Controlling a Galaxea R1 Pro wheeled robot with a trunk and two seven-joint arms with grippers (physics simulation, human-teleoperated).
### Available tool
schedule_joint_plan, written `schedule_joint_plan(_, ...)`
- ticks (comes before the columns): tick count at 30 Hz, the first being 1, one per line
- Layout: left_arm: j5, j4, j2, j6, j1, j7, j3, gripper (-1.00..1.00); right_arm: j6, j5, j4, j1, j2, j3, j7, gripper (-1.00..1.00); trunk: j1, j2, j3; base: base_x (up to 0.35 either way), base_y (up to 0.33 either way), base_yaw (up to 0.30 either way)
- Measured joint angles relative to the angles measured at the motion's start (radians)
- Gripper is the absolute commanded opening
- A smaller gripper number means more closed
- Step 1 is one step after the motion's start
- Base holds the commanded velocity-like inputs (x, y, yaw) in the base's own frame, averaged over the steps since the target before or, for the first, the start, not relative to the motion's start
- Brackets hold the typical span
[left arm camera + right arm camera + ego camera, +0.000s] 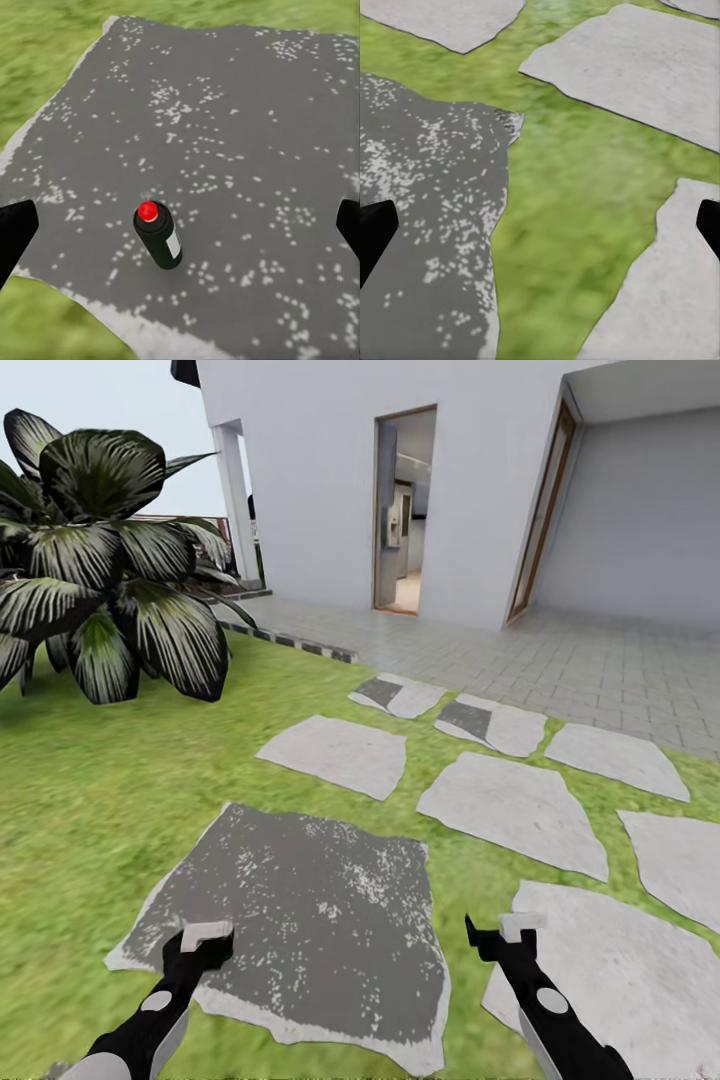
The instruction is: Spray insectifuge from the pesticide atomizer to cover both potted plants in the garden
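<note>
My left gripper (180, 225) hung open over the upright pesticide atomizer (157, 236) on the grey slab (247, 112), ready to descend; my right gripper (540, 229) waited open.

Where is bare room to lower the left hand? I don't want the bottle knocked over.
The dark speckled slab is bare on all sides of the upright pesticide atomizer. Only the spot right at the atomizer is tight. Grass borders the slab.

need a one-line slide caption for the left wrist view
Open left tool above the dark atomizer bottle, red-capped, standing upright on the speckled grey slab amid lawn.
</note>
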Motion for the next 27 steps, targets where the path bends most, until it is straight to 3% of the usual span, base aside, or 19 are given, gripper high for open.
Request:
schedule_joint_plan(12, 0.001, 0.000, 0.000, 0.000, 0.000, 0.000, 0.000, 1.00, 0.000, 0.000, 0.001, 0.000, 0.000, 0.000, -0.001, 1.00, 0.046, -0.084, -0.056, 0.000, 0.000, 0.000)
schedule_joint_plan(27, 0.007, 0.000, 0.001, 0.000, -0.001, 0.000, 0.000, 1.00, 0.000, 0.000, -0.001, 0.000, 0.002, -0.001, -0.003, 1.00, 0.053, -0.088, -0.133, 0.000, 0.000, 0.147)
